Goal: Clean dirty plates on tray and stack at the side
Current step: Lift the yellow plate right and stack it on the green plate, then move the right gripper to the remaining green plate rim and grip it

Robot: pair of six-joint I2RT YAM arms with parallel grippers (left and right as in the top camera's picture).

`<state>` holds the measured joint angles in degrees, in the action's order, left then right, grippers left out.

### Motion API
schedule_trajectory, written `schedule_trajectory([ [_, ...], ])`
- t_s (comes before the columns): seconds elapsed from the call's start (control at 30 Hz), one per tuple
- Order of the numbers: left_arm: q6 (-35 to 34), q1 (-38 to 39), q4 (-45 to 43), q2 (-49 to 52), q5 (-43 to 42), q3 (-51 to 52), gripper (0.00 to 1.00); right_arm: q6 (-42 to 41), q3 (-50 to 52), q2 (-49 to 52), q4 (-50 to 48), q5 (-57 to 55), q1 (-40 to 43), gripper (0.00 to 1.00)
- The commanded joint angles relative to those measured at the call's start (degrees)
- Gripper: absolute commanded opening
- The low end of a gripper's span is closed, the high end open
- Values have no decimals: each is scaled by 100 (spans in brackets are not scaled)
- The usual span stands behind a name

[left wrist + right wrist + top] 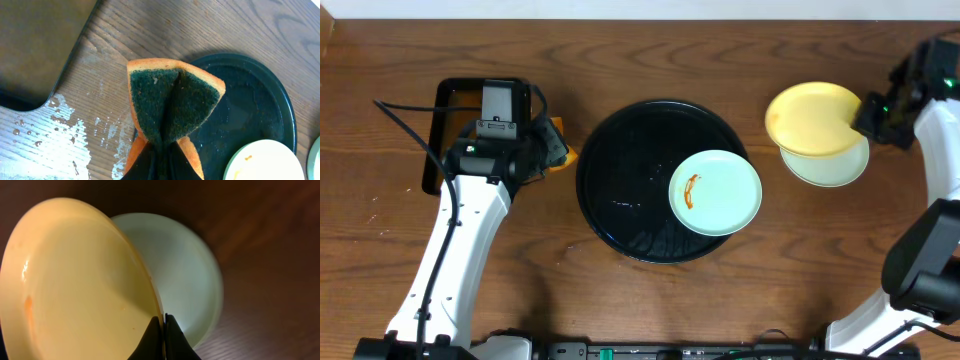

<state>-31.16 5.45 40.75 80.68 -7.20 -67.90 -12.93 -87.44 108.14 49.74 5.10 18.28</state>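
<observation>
The round black tray lies mid-table, with one mint-white plate on its right part, an orange-brown streak on that plate. My right gripper is shut on the rim of the pale yellow plate, holding it tilted over a second mint-white plate that lies on the table right of the tray. In the right wrist view the yellow plate fills the left and the mint plate lies behind it. My left gripper is shut on a folded orange sponge with a dark green face, just left of the tray.
A rectangular black pan sits at the far left, under my left arm. Water drops wet the wood between the pan and the tray. Bare wooden table lies in front of the tray and along the far edge.
</observation>
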Motion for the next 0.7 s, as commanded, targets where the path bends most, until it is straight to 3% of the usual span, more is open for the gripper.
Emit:
schedule_trajectory([
  [0.0,-2,-24,7,55,-11,17,8,-273,332,-94,-219,94,195,1],
  [0.07,-2,-24,-2,55,-11,17,8,-321,450,-94,-293,87,269,5],
  [0.17,-2,-24,-4,55,-11,17,8,-339,485,-94,-332,96,282,42],
  [0.2,-2,-24,-4,55,-11,17,8,-339,483,-96,-330,107,278,48],
  [0.4,-2,-24,-2,55,-11,17,8,-330,409,-103,-20,667,267,58],
  [0.57,-2,-24,-2,55,-11,17,8,328,302,-120,789,3027,210,73],
  [0.67,-2,-24,-2,55,-11,17,8,973,304,-120,1445,3987,103,73],
])
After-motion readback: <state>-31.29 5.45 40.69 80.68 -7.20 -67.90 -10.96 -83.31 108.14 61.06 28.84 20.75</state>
